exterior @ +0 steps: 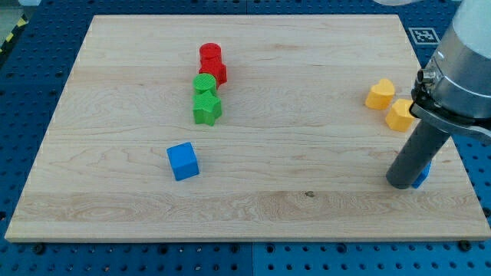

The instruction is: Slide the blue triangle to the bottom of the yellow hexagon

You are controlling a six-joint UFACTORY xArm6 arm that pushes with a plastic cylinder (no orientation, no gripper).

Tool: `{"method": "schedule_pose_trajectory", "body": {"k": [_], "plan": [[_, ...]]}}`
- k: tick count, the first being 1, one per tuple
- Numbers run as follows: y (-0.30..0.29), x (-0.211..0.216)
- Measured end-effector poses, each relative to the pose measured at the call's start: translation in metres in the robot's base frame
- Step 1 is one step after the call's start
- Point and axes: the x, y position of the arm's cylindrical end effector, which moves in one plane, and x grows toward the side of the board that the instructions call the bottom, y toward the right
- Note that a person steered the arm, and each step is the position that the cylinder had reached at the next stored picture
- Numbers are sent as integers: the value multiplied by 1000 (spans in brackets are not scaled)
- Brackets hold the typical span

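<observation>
Pale wooden board (253, 207) on a blue perforated table (31, 61), evenly lit.

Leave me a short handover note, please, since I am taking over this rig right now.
My tip rests on the board at the view's right, touching the blue triangle, which is mostly hidden behind the rod.
The yellow hexagon lies above it, beside a yellow heart.
Done: triangle is already below the hexagon, with a gap.
Left: nudge it closer.
</observation>
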Motion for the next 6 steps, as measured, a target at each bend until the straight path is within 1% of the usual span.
{"method": "schedule_pose_trajectory", "body": {"k": [1, 2, 3, 4, 5, 6], "plan": [[12, -1], [12, -14], [12, -3], [22, 18], [71, 15], [77, -13]]}}
